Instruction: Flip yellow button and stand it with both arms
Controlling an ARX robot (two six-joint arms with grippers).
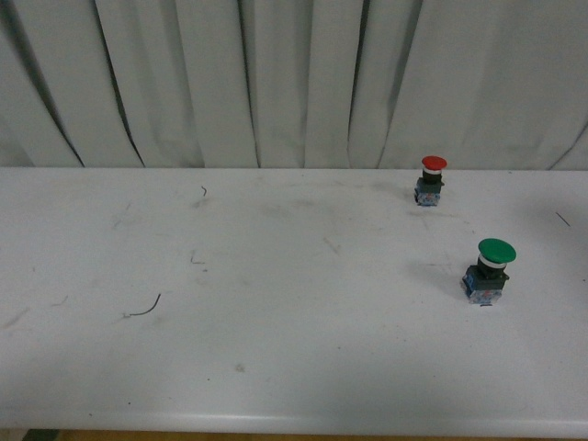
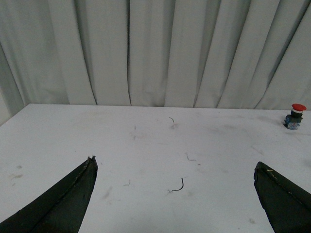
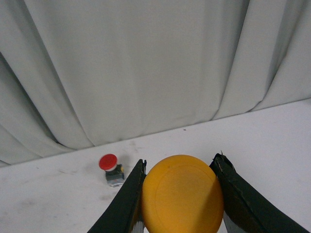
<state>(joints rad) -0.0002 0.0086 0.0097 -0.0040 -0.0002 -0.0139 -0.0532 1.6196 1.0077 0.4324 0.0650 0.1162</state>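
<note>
The right gripper (image 3: 181, 161) pinches the yellow button (image 3: 182, 196) by its cap, fingers (image 3: 125, 206) touching both sides, while the left gripper (image 2: 176, 162) (holding nothing) gapes wide above the table (image 2: 58, 131).

no readable text, labels or numbers, switch bases perhaps too small

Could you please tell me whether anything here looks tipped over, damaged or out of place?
Nothing is tipped or spilled: the red-capped push-button switch and the green-capped push-button switch stand upright on the scuffed white table. Only a few small dark scraps lie loose. The yellow-capped button sits in the right gripper.
</note>
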